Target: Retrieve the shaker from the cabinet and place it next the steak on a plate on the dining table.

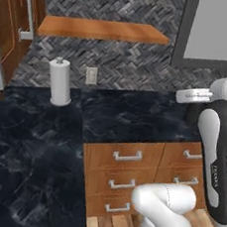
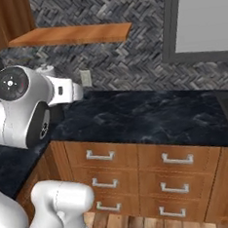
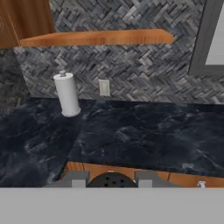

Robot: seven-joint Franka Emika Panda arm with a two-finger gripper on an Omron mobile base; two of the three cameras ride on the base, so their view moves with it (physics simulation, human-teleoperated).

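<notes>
**Shaker between the fingers, low in the hand view**

Shaker (image 3: pixel 112 180) sits at the bottom centre of the hand view, its dark, dotted round top showing between the two grey fingers (image 3: pixel 76 179), which are closed on it from either side. Just beyond it, lower in the frame than the stone, runs the wooden edge of the drawers.

Past that, the black veined worktop (image 3: pixel 144 140) spreads across the middle of the picture. A white towel roll (image 3: pixel 66 94) stands upright on it at the left, close to the herringbone wall, with a pale outlet (image 3: pixel 104 87) on the wall just to its right. Above, along the top of the frame, lies the orange-brown cabinet shelf (image 3: pixel 96 38), bare on the side that shows, and a grey window frame (image 3: pixel 202 39) fills the upper right.

From the left base view, the towel roll stands at upper left under the shelf, the cabinet door (image 1: pixel 13 24) with its grey bar handle at the far left edge, and drawers (image 1: pixel 128 179) with bar handles at lower centre. The right base view has the arm at the left, its hand sticking out to the right of the joints.
</notes>
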